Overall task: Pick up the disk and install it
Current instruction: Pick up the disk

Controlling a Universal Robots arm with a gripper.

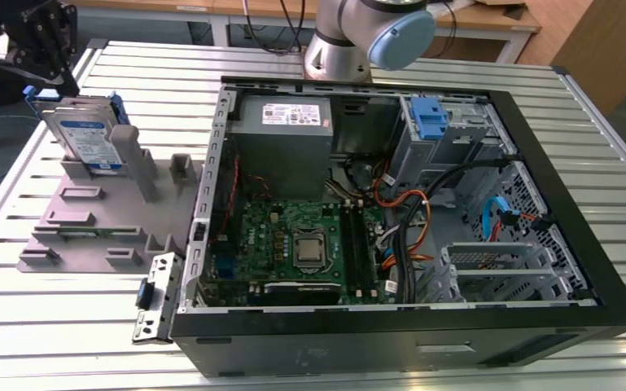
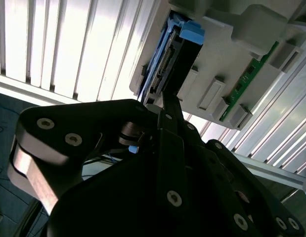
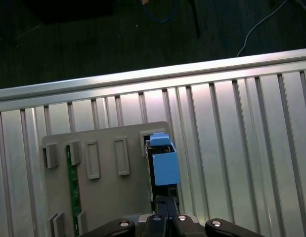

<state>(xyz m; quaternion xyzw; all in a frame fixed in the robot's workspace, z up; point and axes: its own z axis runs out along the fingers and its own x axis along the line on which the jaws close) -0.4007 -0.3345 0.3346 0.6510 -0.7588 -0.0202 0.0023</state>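
Observation:
The disk [image 1: 85, 134] stands on edge in a slot of the grey holder tray [image 1: 85, 220] at the exterior view's left, silver with a white-and-blue label and blue side rails. My black gripper [image 1: 61, 80] hangs just above its upper back corner, shut, with nothing held. In both wrist views the closed gripper [image 2: 166, 101] [image 3: 165, 201] ends right at the disk [image 2: 167, 64] [image 3: 162, 168], whose connector end and blue rail face the cameras. I cannot tell whether they touch.
The open computer case [image 1: 573, 269] lies at the exterior view's right, with a motherboard, cables, a grey power supply [image 1: 286, 122] and a bay with a blue clip [image 1: 430, 118]. A green memory stick [image 3: 72, 182] sits in the holder. The slatted metal table [image 1: 63, 326] ends just to the left of the holder.

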